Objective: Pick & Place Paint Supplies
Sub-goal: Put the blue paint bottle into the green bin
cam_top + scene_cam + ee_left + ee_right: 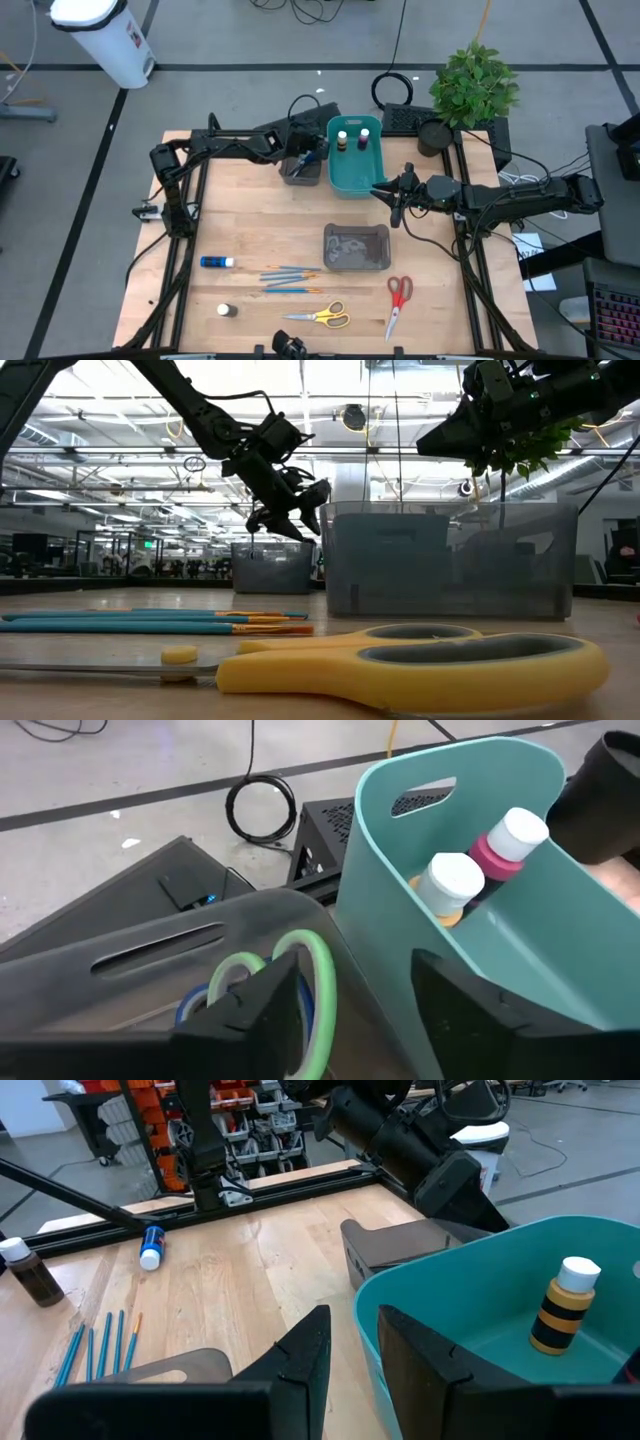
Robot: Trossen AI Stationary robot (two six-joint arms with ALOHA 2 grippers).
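My left gripper (303, 160) (365, 1010) hangs open above a dark grey tray (297, 170) beside the teal bin (355, 160). Green-handled scissors (310, 970) and blue-handled scissors (192, 1005) stand in that tray, handles up. Two paint bottles (342, 140) (364, 137) stand in the bin. My right gripper (394, 200) (355, 1365) is nearly closed, raised over the bin's near right corner. Red scissors (398, 298), yellow scissors (320, 317), several brushes (290, 278), a blue bottle (217, 262) on its side and a small bottle (226, 310) are on the table.
A second dark grey tray (356, 247) sits at the table's middle, near the bin. A potted plant (472, 85) stands at the far right corner. Bare wood lies on the table's left half, between the far tray and the blue bottle.
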